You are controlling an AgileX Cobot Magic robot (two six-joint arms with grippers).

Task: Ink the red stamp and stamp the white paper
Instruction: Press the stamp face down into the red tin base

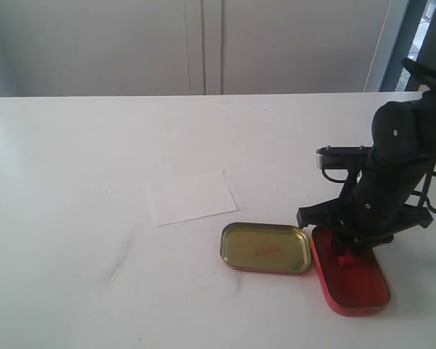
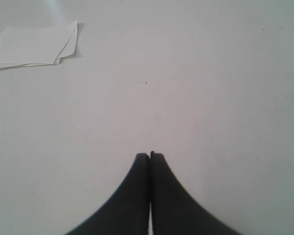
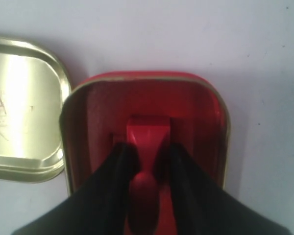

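Note:
The red stamp (image 3: 148, 133) stands with its square base down inside the red tin half (image 3: 201, 110), its rounded knob toward the camera. My right gripper (image 3: 148, 151) is shut on the red stamp, one dark finger on each side of its neck. In the exterior view that gripper (image 1: 346, 249) reaches down into the red tin half (image 1: 356, 282) and hides the stamp. The white paper (image 1: 192, 198) lies flat to the left, beyond the tins. My left gripper (image 2: 150, 155) is shut on nothing over bare table and is out of the exterior view.
The gold-coloured tin half (image 1: 265, 248) lies open against the red half's left side, also seen as the gold-coloured tin half (image 3: 19, 98) in the right wrist view. A small pile of white sheets (image 2: 34, 45) lies ahead of the left gripper. The white table's far edge (image 1: 203, 95) meets pale cabinets.

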